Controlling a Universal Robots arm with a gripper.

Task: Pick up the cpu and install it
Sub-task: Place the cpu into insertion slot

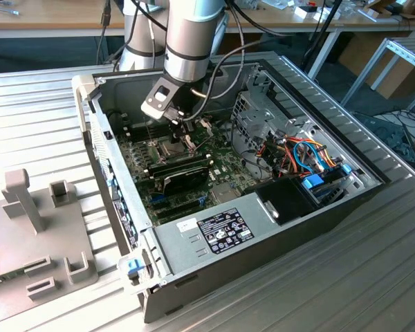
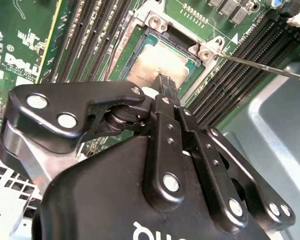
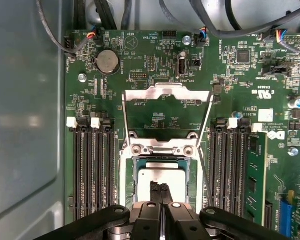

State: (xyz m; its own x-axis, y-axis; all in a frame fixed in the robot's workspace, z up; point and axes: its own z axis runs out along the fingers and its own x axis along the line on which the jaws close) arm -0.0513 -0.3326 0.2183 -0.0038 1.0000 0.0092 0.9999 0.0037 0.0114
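The cpu [image 3: 162,176], a flat silver-grey square, lies flat in the open socket on the green motherboard [image 3: 140,60]; the second wrist view shows the cpu [image 2: 157,61] too. My gripper [image 3: 159,190] is directly over its near edge, fingertips [image 2: 166,84] pressed together with nothing between them. I cannot tell whether the tips touch the chip's top. The hinged metal socket frame [image 3: 167,94] stands swung back, away from the socket. Its thin lever [image 2: 260,65] sticks out to the side. In the exterior view the gripper [image 1: 186,133] reaches down into the open computer case [image 1: 318,214].
Black memory slots [image 3: 92,170] flank the socket on both sides. A black oblong module [image 1: 183,174] lies just in front of the socket. A drive cage [image 1: 263,111], coloured cables [image 1: 306,156] and the power supply [image 1: 214,232] crowd the case. A grey fixture [image 1: 34,228] stands outside on the exterior view's left.
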